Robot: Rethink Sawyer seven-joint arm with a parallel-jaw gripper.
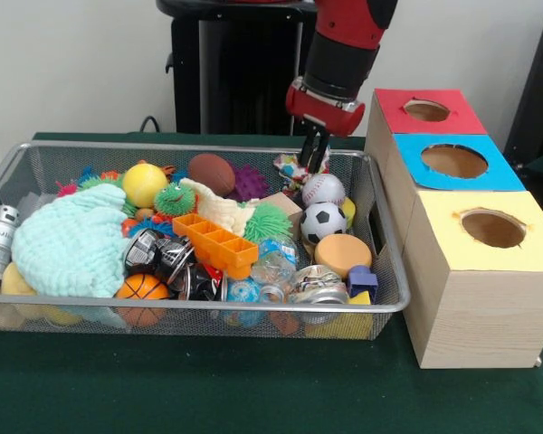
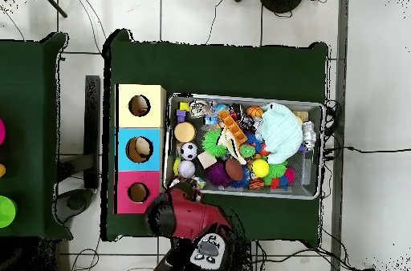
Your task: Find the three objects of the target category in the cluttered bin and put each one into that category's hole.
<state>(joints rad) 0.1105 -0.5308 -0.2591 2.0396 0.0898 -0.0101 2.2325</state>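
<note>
While the jaws (image 1: 315, 155) are closing on the polka-dot cloth (image 1: 291, 169) at the bin's (image 1: 208, 146) far rim, the mint cloth (image 1: 71, 242) and cream cloth (image 1: 214, 208) are lying inside; the yellow hole (image 1: 493, 228) beside the bin is waiting.

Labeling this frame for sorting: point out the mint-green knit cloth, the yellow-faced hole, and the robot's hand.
mint-green knit cloth (image 1: 71, 246), front view, middle of its bunched top.
yellow-faced hole (image 1: 493, 228), front view, inside the round opening.
hand (image 1: 315, 155), front view, between the tips at the bin's far rim.
</note>
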